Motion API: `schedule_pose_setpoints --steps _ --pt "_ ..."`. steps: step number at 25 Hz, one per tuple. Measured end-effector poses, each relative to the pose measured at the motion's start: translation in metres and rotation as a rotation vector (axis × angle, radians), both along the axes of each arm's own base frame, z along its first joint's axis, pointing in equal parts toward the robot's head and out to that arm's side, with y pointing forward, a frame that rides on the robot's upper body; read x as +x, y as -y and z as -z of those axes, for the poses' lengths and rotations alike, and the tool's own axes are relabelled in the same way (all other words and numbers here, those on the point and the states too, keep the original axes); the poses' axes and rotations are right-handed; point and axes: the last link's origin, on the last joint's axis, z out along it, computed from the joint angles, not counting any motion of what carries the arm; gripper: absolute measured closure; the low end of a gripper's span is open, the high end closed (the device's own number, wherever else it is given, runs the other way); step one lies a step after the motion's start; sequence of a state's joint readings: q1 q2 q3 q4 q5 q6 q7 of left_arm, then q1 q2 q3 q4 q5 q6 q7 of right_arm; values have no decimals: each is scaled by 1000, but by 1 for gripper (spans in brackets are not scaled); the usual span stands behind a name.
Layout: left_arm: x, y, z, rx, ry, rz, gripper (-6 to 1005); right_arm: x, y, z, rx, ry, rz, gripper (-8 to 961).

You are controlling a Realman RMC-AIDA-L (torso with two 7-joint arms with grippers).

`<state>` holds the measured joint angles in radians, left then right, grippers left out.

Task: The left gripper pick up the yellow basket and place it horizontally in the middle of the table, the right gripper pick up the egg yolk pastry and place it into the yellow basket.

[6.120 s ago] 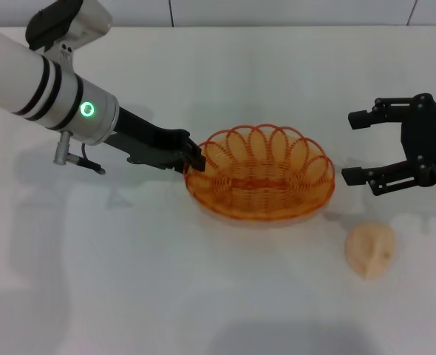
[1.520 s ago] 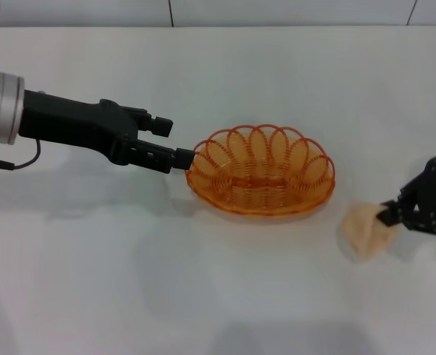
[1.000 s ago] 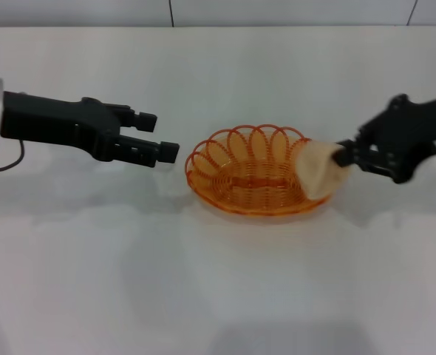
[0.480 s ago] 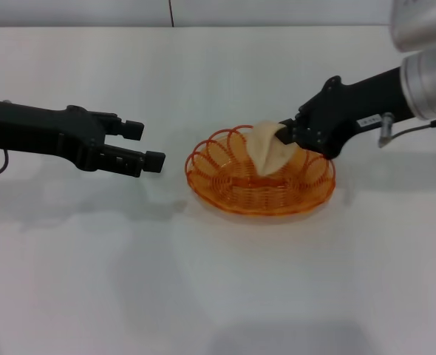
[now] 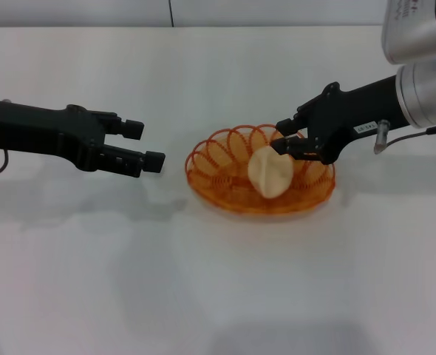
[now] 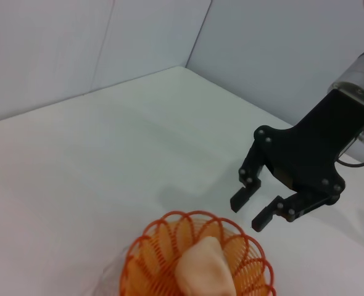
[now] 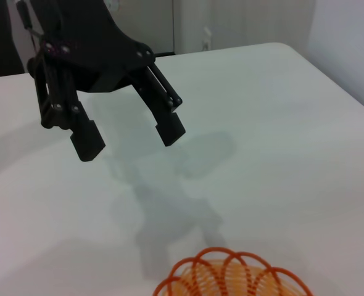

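Observation:
The orange basket [image 5: 203,181] stands lengthwise across the middle of the white table [image 5: 218,288]. The egg yolk pastry [image 5: 270,171] lies inside it, tilted, near its middle. My right gripper [image 5: 283,136] is barely open and empty just above the basket's far right rim, close to the pastry but apart from it. My left gripper [image 5: 142,143] is open and empty a short way left of the basket. The left wrist view shows the basket [image 6: 146,237], the pastry [image 6: 203,268] and the right gripper [image 6: 250,210]. The right wrist view shows the left gripper [image 7: 129,140] and the basket's rim [image 7: 231,271].
A wall runs along the table's far edge. White tabletop lies on all sides of the basket, with nothing else on it in view.
The right gripper carried the pastry from the table's right over the basket, then began to open; the pastry dropped into the basket. The left gripper let go of the basket and drew back left.

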<state>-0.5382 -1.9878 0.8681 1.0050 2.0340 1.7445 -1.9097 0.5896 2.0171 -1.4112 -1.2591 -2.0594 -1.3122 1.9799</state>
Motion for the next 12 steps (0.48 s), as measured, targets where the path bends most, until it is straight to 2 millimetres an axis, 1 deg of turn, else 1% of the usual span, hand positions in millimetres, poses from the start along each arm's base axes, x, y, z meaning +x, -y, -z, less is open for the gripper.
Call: schedule_pose_setpoints --steps 3,8,12 --pt "0 0 1 1 1 -2 113 2 1 -1 8 -7 5 797" --pt "-1 1 1 5 6 -3 113 5 4 -6 28 -14 7 572" --pt "-2 2 0 10 13 -4 113 12 11 -15 63 -20 3 415"
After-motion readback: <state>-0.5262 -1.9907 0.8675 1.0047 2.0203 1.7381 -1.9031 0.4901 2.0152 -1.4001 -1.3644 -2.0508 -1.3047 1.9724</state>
